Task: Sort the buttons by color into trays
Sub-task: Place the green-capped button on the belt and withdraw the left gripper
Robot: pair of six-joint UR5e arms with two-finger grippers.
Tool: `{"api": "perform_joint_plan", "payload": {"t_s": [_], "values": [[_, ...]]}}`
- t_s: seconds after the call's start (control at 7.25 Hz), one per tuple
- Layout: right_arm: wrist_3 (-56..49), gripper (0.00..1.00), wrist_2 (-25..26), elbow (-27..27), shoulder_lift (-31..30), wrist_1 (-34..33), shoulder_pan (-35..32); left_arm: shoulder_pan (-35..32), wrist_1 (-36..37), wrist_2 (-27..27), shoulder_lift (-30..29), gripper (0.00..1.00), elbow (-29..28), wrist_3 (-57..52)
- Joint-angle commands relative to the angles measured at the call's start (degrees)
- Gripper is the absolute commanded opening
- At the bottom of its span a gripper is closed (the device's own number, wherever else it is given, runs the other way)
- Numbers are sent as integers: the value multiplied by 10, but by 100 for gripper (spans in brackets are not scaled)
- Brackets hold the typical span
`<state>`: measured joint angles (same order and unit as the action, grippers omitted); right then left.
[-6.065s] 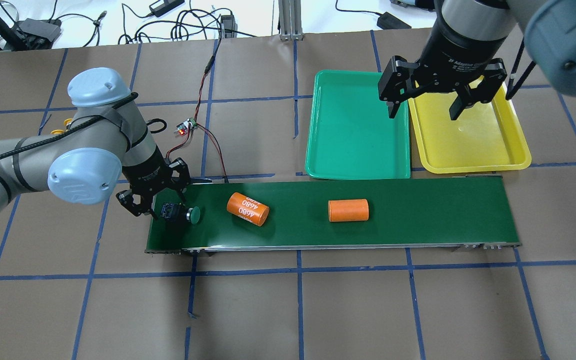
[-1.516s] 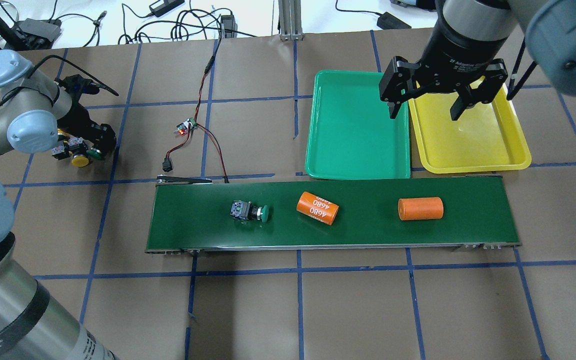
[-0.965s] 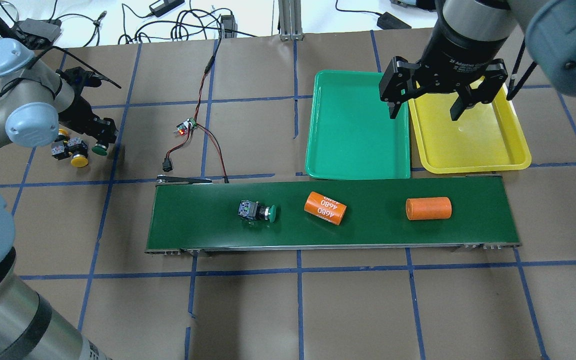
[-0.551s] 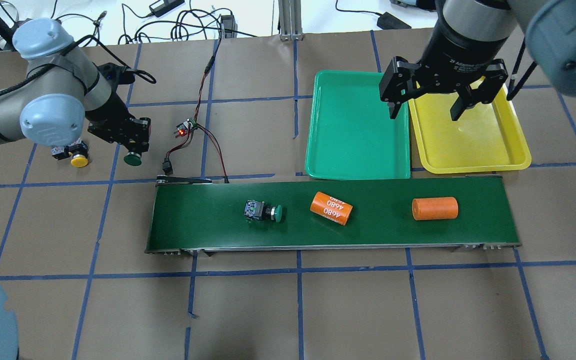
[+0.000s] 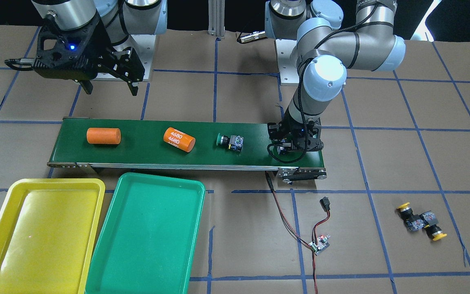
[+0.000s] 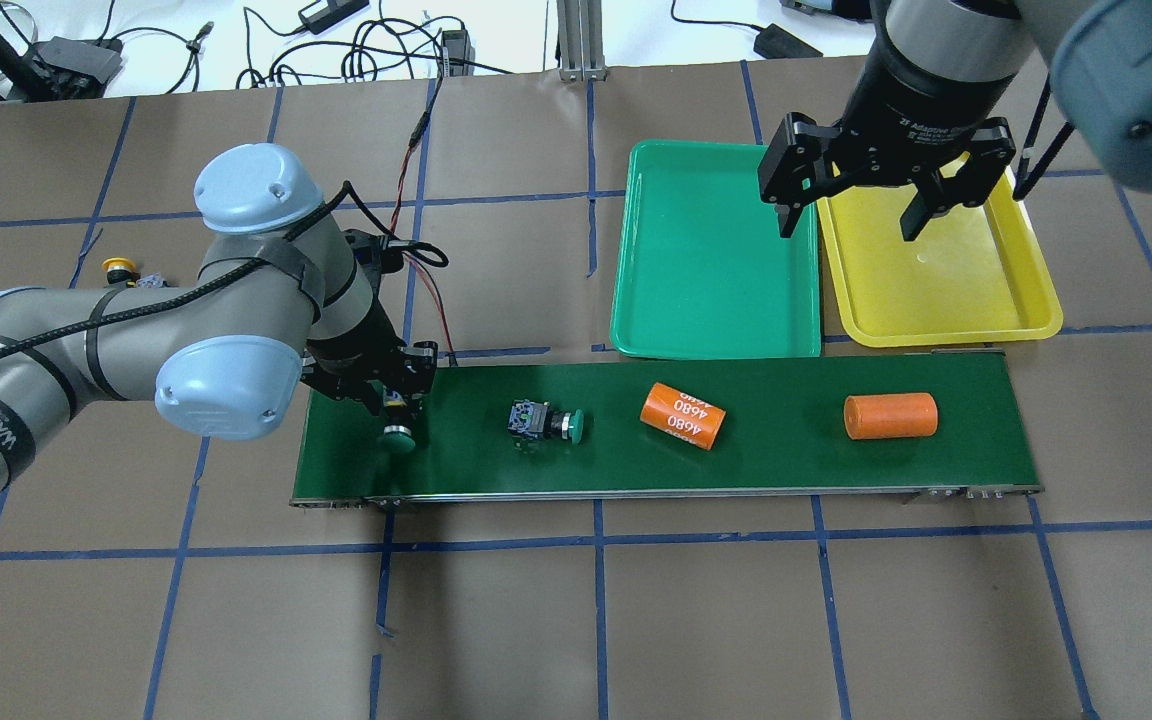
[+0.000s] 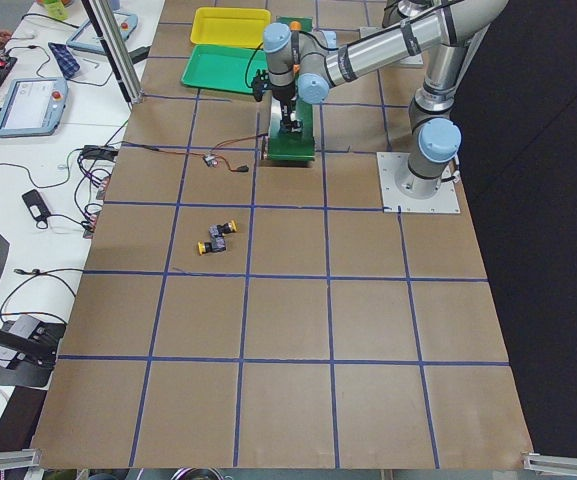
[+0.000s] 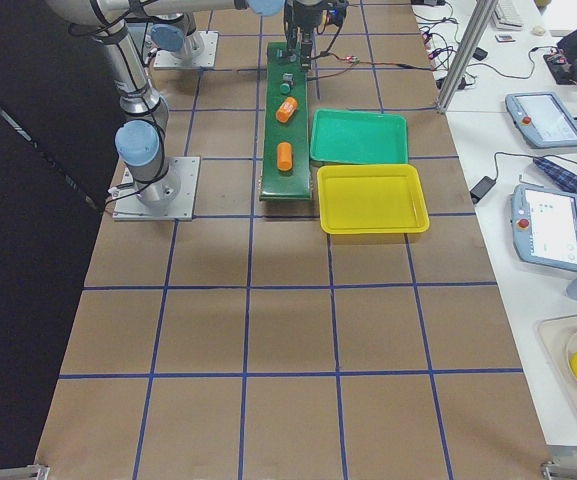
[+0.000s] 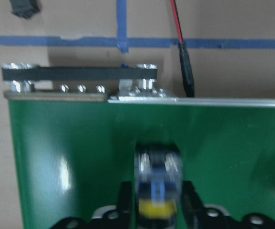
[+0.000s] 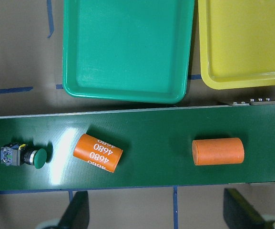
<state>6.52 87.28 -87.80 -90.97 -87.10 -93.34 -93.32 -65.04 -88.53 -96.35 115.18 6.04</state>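
- Left gripper (image 6: 396, 400): clamped on a green button (image 6: 398, 437), cap pointing near, low over the belt's (image 6: 786, 455) left end. Contact with the belt is not discernible.
- Right gripper (image 6: 846, 230): jaws spread, hanging above the belt's right half.
- Second green button (image 6: 546, 421): on its side on the belt, cap pointing right, between the held one and the 4680 cylinder (image 6: 683, 416).
- Plain cylinder (image 6: 890, 416): farther right on the belt.
- Green tray (image 6: 706, 290), yellow tray (image 6: 936, 300): side by side beyond the belt's right half, green on the left.
- Yellow buttons (image 5: 413, 223): two, close together on the table (image 6: 596, 620), far left, well apart from the belt.
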Motion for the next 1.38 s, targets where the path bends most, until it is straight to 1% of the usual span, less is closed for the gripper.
{"api": "perform_joint_plan", "payload": {"t_s": [0.0, 0.14, 0.28, 0.41, 0.55, 0.69, 0.83, 0.96, 1.1, 1.24], "values": [[1, 100, 0, 0, 0, 0, 1, 38, -12, -9, 13, 100, -56, -9], [0, 100, 0, 0, 0, 0, 0, 95, -66, -2, -12, 100, -132, -46], [1, 100, 0, 0, 0, 0, 0, 136, -94, -3, -43, 100, -196, -108], [1, 100, 0, 0, 0, 0, 0, 169, -94, -9, -82, 100, -239, -175], [1, 100, 0, 0, 0, -1, 0, 217, -91, -9, -123, 100, -268, -233], [0, 100, 0, 0, 0, 0, 0, 261, -84, -7, -168, 100, -290, -281], [0, 100, 0, 0, 0, 0, 0, 285, -40, -6, -213, 100, -303, -300], [0, 100, 0, 0, 1, -1, -1, 305, -6, -8, -243, 100, -308, -300], [0, 100, 1, 0, 1, 0, -1, 320, 6, -5, -263, 100, -305, -299], [0, 100, 1, -4, 1, -5, -2, 328, 10, -5, -271, 100, -294, -297]]}}
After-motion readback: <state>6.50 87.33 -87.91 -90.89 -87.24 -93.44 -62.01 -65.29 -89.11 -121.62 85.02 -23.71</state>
